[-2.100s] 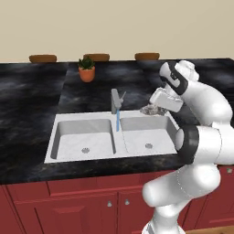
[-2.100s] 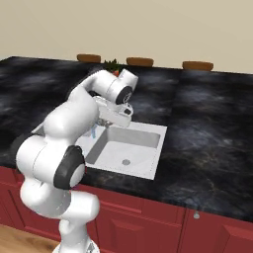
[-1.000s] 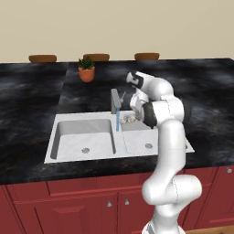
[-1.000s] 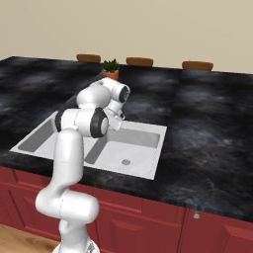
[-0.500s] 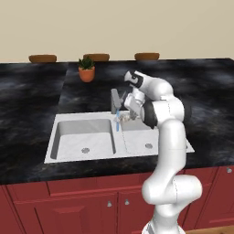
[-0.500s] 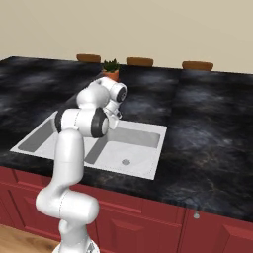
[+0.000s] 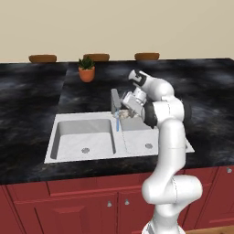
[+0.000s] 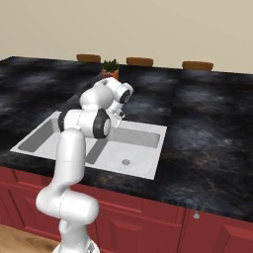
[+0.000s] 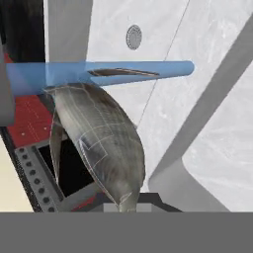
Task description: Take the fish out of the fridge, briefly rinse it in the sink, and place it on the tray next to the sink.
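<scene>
The fish (image 9: 101, 141) has smooth, silvery-grey skin with a dull sheen. The sink (image 7: 82, 137) looks like matt white enamel, its faucet (image 7: 114, 101) plain grey metal. The surface (image 8: 212, 148) is glossy black marbled stone. The cabinet fronts (image 7: 64, 201) are satin dark red. The plant pot (image 7: 87, 74) looks like matt terracotta.

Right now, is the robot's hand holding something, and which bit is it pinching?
Yes, the gripper holds the fish at the running faucet over the sink. It pinches one end; head or tail cannot be told.
</scene>
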